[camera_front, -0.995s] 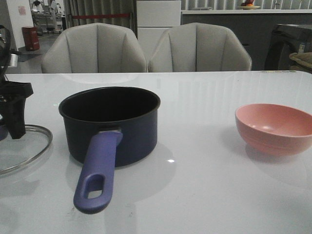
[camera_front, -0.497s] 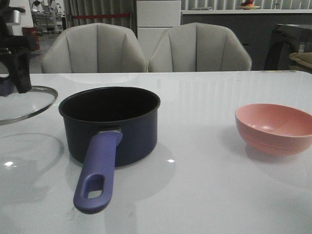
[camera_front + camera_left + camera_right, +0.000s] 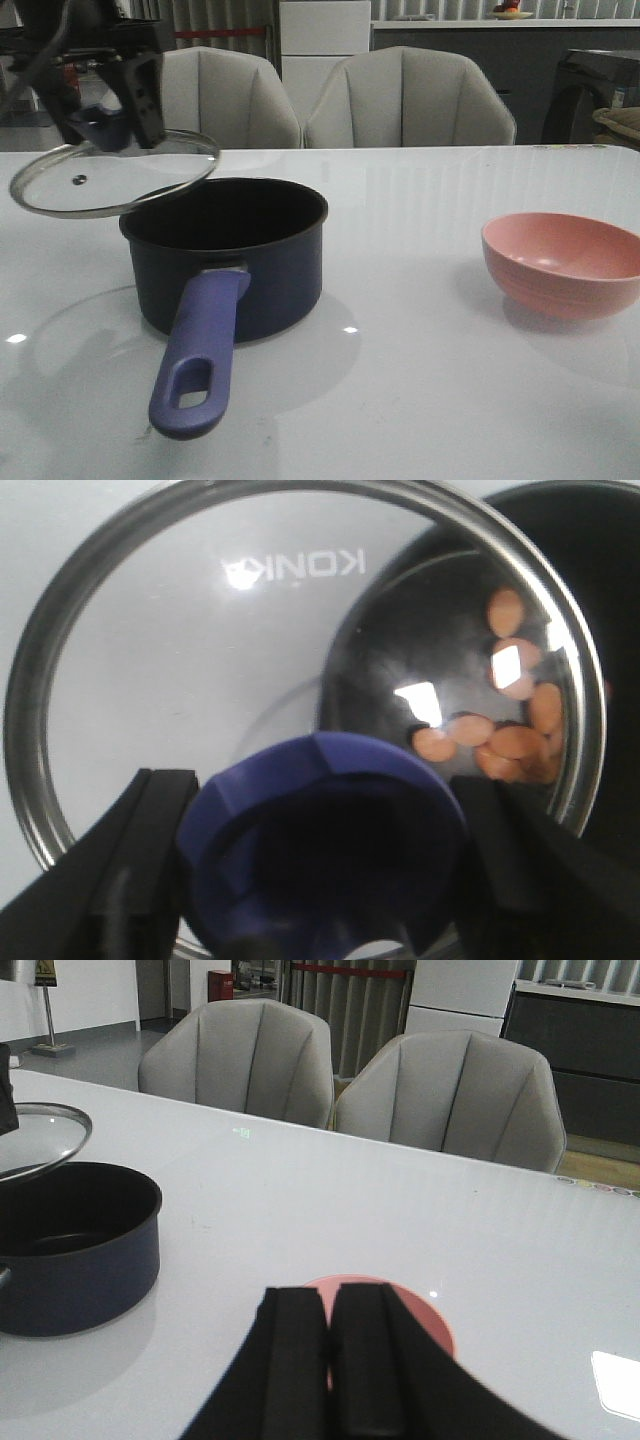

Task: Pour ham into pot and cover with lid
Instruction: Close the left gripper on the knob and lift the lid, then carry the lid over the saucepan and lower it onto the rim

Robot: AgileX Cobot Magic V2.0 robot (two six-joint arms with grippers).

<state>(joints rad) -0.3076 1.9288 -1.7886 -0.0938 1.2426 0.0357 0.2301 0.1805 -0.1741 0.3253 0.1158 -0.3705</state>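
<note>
Lid [image 3: 113,172], knob clamped by the left hand [image 3: 320,880], hangs tilted above the left rim of the pot [image 3: 228,255], which holds the ham [image 3: 505,725]. Descending off-centre could catch the rim. A second ago it lay on the worktop [image 3: 450,400]. Right hand [image 3: 330,1345] closed, empty.

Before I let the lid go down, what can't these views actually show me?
- Ham: shows only in the left wrist view, through the lid; glare and the knob cover part of the pile. In the front view the pot wall hides it.
- Lid-to-rim gap: not measurable; no side view.
- Left gripper: upper part cut off in the front view.
- Bowl: mostly behind the right gripper in the right wrist view.
</note>
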